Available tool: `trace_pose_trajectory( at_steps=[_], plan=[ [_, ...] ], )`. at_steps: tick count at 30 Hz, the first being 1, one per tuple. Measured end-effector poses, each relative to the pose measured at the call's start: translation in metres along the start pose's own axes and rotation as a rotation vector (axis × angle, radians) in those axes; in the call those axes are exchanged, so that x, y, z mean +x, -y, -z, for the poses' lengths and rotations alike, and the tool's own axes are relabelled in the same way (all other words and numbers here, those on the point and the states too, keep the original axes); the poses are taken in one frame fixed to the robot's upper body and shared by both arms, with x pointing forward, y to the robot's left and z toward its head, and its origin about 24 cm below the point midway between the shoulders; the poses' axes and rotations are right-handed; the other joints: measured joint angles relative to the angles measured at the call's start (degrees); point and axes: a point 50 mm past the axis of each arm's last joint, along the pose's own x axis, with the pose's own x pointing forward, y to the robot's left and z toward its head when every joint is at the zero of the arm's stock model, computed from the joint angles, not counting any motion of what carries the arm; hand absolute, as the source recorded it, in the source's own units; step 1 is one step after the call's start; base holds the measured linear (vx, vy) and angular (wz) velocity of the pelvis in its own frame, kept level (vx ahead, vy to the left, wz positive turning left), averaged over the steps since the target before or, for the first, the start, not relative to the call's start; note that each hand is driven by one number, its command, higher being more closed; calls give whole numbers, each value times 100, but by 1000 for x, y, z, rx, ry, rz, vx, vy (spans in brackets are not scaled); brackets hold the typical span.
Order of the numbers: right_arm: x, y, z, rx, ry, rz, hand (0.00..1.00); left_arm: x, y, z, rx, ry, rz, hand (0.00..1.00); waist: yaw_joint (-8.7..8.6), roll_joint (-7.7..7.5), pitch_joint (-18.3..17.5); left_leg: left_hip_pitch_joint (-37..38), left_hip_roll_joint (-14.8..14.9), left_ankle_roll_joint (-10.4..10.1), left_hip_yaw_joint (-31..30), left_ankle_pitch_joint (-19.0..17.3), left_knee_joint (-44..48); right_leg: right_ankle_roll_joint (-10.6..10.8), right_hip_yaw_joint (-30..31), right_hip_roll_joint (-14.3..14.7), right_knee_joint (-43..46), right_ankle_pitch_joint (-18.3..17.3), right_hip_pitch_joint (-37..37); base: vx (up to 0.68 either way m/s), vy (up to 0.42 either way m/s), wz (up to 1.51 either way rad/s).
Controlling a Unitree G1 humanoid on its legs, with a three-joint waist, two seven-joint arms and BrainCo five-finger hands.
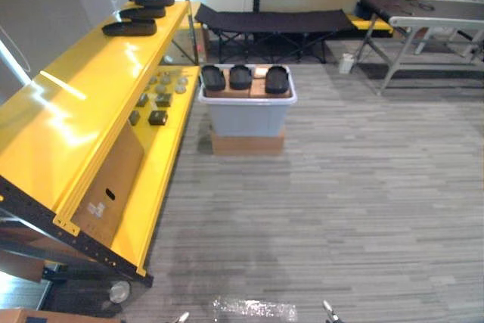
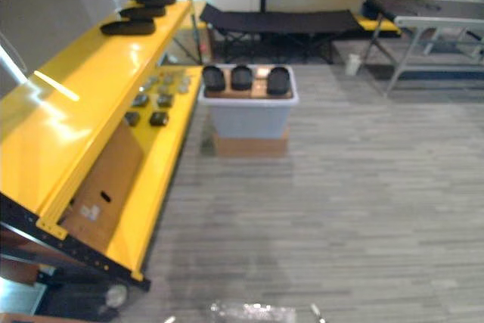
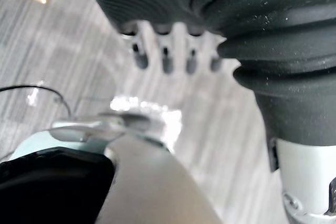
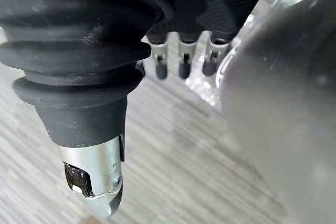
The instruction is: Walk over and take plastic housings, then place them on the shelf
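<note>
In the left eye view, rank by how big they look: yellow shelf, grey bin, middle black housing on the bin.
1. yellow shelf, partly nearer the camera
2. grey bin
3. middle black housing

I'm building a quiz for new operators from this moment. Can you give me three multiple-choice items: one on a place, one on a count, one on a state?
1. The grey bin stands:
A on a cardboard box
B on a wheeled cart
C on a red chair

2. Black housings on top of the bin:
A one
B three
C six

3. The left hand and the right hand are:
A each shut on a housing
B open and empty
C pinching cloth

Key:
1. A: the box shows under the bin, on the floor.
2. B: three lie side by side across its top.
3. B: both hands' fingers hang straight, with bare floor past them.
</note>
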Motion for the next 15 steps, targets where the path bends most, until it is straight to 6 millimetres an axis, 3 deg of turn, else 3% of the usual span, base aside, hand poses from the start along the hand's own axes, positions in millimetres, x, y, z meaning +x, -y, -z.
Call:
trace_pose_trajectory(
  at_steps=[9,15],
  plan=[
    [0,0,-1,20,2,-15,0,0,1,3,7,-5,-16,0,-17,23,26,-22,0,10,83,33,-50,2,-12,0,8,-85,-63,-72,-12,-6],
    [1,-4,-4,-22,18,-26,0,1,2,-2,28,2,-11,0,-77,10,19,-535,-24,20,-100,101,-48,-5,-252,-36,-5,-112,-513,-52,-8,16]
  ],
)
